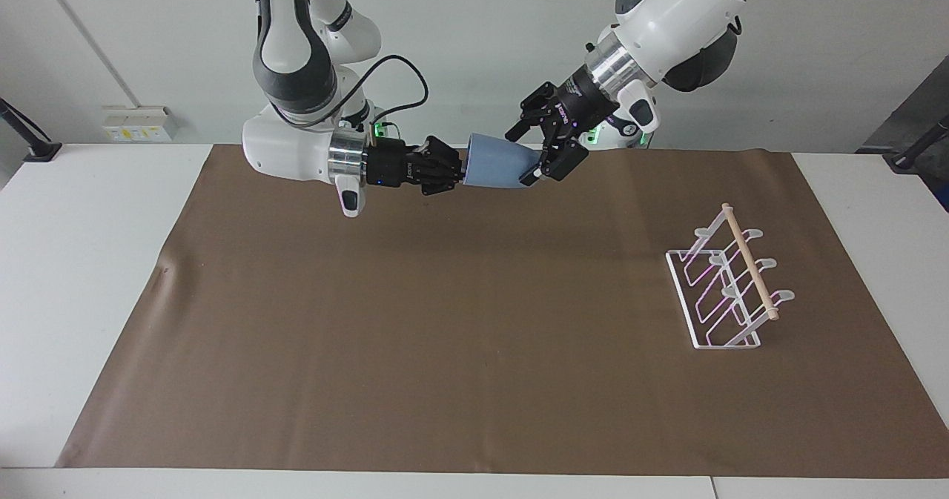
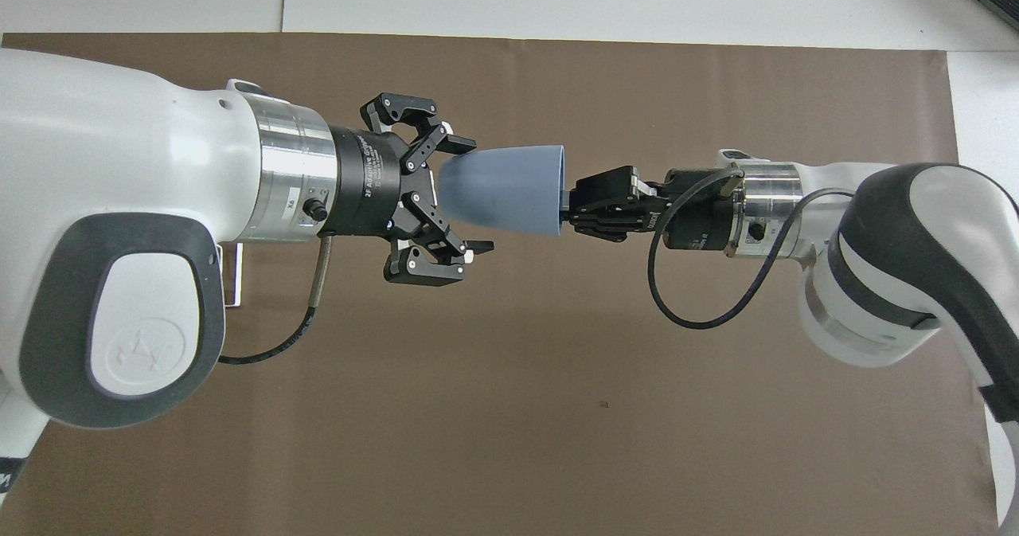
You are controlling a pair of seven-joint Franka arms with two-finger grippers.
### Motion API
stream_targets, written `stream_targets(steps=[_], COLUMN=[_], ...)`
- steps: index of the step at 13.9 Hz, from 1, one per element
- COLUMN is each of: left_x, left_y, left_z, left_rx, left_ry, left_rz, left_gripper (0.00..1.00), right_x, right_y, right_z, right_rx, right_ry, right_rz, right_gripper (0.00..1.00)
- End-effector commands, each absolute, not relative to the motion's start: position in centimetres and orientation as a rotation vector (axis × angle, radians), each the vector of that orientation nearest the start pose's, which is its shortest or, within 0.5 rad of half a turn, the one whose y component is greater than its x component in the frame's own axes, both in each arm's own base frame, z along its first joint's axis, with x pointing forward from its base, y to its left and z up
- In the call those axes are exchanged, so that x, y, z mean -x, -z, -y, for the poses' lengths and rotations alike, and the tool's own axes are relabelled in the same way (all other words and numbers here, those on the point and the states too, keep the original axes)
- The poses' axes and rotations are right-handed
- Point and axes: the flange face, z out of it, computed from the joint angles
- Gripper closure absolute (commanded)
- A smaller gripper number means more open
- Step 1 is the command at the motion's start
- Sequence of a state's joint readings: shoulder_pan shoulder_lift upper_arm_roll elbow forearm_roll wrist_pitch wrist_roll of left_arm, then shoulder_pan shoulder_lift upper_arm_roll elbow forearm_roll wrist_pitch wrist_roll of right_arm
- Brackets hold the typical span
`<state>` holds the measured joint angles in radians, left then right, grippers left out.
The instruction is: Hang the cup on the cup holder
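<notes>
The light-blue cup (image 1: 498,170) is held on its side in the air over the middle part of the mat. My right gripper (image 1: 461,173) is shut on its rim, also seen in the overhead view (image 2: 567,205). The cup's narrow base (image 2: 454,189) points at my left gripper (image 1: 523,159), which is open with one finger on each side of the base (image 2: 476,193). I cannot tell whether the fingers touch it. The white wire cup holder (image 1: 730,280) with its wooden dowel stands on the mat toward the left arm's end. In the overhead view the left arm hides nearly all of it.
A brown mat (image 1: 445,336) covers most of the white table (image 1: 81,262). A black cable (image 2: 700,313) loops from my right wrist.
</notes>
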<state>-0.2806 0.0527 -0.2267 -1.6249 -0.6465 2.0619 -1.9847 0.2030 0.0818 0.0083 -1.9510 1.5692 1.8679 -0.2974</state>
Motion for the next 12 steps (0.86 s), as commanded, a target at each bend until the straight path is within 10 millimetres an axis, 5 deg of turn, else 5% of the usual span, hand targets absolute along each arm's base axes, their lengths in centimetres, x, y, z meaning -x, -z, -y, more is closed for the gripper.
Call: stream_targets(steps=[1,12], left_x=[-51.76,-51.79], left_y=[-62.90,-61.91], left_z=[32.55,33.20], left_rx=[-1.640,-1.619], left_ry=[0.630,0.619], left_rz=[-1.888,-1.903], left_gripper=[0.00,0.00], right_x=[-56.00,-56.00], right_y=[-49.81,-49.81], right_z=[-19.97,-19.97], right_rx=[1.689,1.689], right_ry=[-0.057,-0.057], right_rz=[-0.200,-0.200], right_gripper=[1.00,1.00])
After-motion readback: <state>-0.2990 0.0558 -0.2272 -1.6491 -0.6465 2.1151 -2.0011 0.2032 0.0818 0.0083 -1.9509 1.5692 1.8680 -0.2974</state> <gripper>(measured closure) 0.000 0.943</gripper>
